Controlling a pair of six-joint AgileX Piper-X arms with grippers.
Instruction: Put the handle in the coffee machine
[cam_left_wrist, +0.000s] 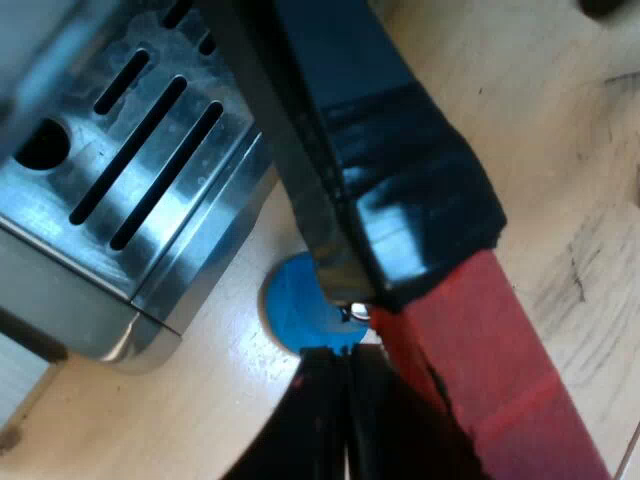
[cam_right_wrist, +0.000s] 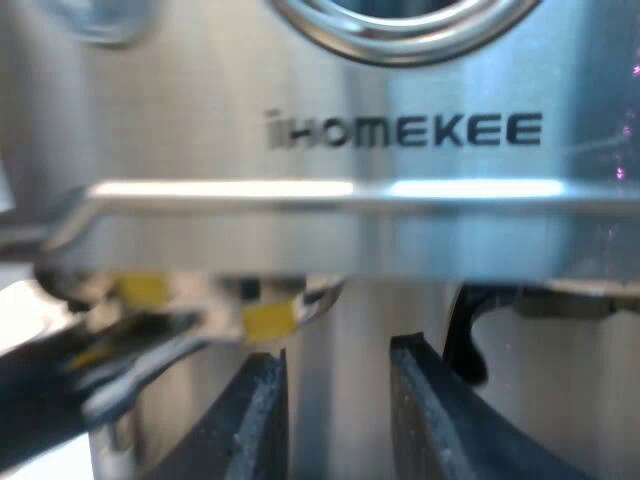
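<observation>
The holder's dark handle (cam_left_wrist: 380, 150) with its red end (cam_left_wrist: 500, 370) runs close over the machine's drip tray (cam_left_wrist: 130, 170). My left gripper (cam_left_wrist: 346, 420) has its black fingers pressed together, shut on nothing, with the red end lying against the side of one finger. In the right wrist view the holder's metal head (cam_right_wrist: 190, 325) sits under the machine's brew head, and its dark handle (cam_right_wrist: 35, 405) sticks out sideways. My right gripper (cam_right_wrist: 335, 415) is open in front of the espresso machine (cam_right_wrist: 400, 130), below the IHOMEKEE lettering, with nothing between its fingers.
A blue tamper (cam_left_wrist: 295, 305) lies on the wooden table (cam_left_wrist: 560, 150) just beside the slotted drip tray's corner, under the handle. A dark spout or wand (cam_right_wrist: 465, 335) hangs beside the brew head.
</observation>
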